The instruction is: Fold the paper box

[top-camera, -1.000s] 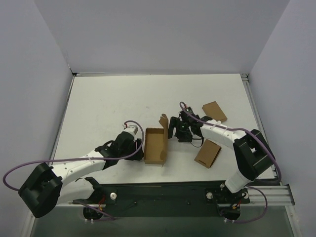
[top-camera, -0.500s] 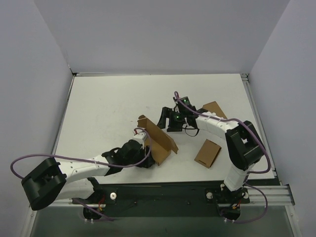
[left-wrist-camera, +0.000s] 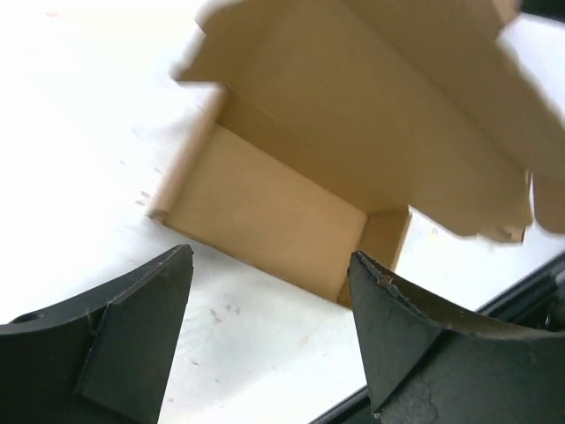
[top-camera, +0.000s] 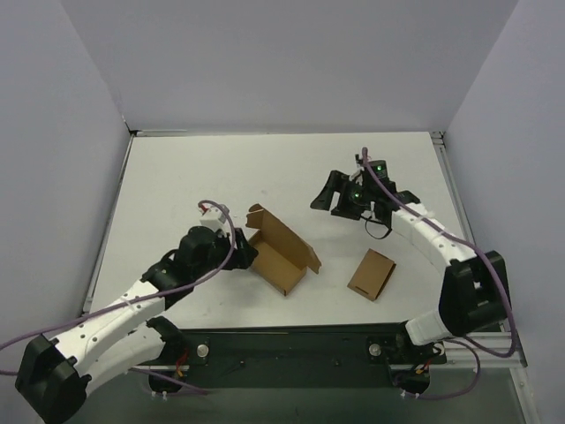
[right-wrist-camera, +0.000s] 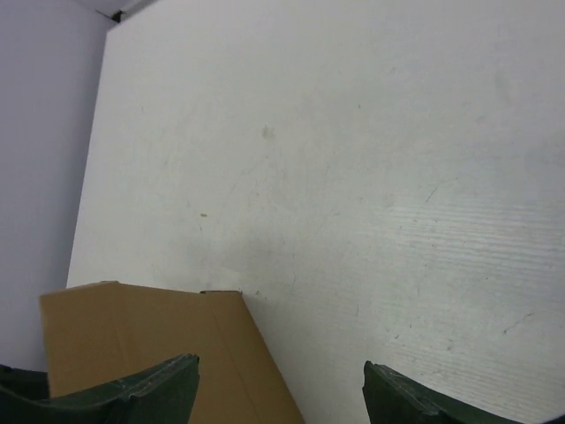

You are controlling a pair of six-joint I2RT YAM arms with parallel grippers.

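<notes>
The paper box (top-camera: 281, 252) lies on the white table (top-camera: 194, 177) in the middle, partly folded, with its lid flap spread open toward the right. My left gripper (top-camera: 242, 253) is open and empty just left of the box, not touching it. In the left wrist view the box (left-wrist-camera: 291, 185) fills the space ahead of the open gripper (left-wrist-camera: 269, 256). My right gripper (top-camera: 328, 196) is open and empty, raised behind and right of the box. In the right wrist view a brown panel of the box (right-wrist-camera: 141, 344) shows at the lower left, beside the open gripper (right-wrist-camera: 280, 362).
A small flat brown cardboard box (top-camera: 372, 274) lies right of the paper box, near the front. Purple walls (top-camera: 53, 177) close in the table on the left, back and right. A black rail (top-camera: 291, 340) runs along the near edge.
My left gripper has lifted up, off the box. The box still lies with its flap open. My right gripper has moved right and back, away from the box.
</notes>
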